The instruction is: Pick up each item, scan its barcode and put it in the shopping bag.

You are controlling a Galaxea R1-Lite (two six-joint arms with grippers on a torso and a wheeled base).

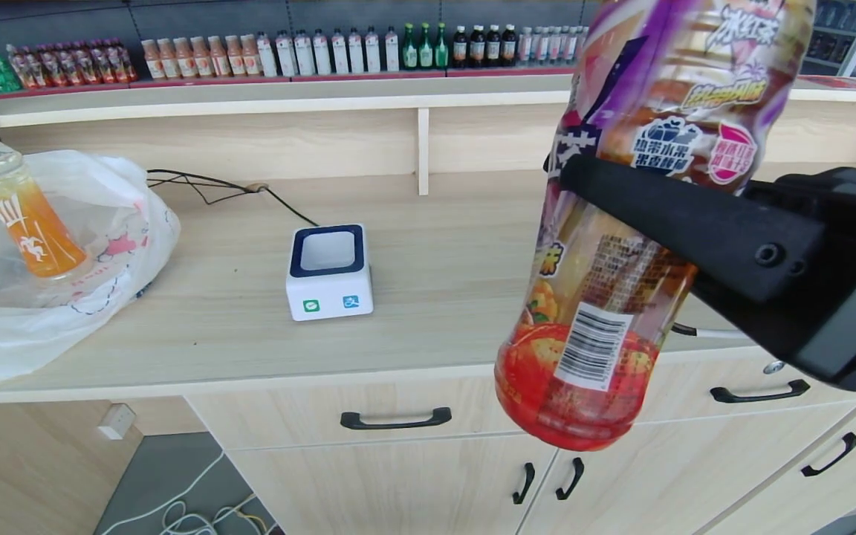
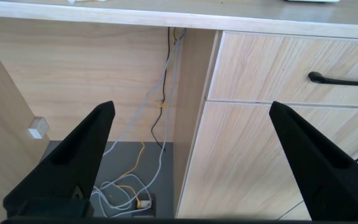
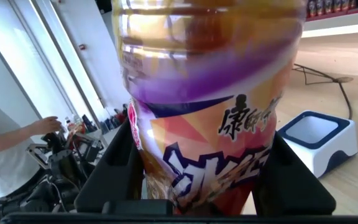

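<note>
Head view had the right gripper (image 1: 621, 189) clamped round the purple-labelled bottle (image 1: 658, 82), aloft right of the scanner (image 1: 328, 271), barcode (image 1: 591, 345) facing us, not its window, so we feared a missed scan; left gripper (image 2: 188, 162) hung wide open by the cupboards.

The bottle (image 1: 643, 96) on the right carries a barcode label (image 1: 591, 345) and Chinese print (not legible); the scanner (image 1: 328, 279) shows two icons (image 1: 312, 305).

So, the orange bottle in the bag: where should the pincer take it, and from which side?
Probably the clear shoulder below the cap of the orange bottle, coming from above: it leans out of the shopping bag, whose plastic surrounds the lower body.
</note>
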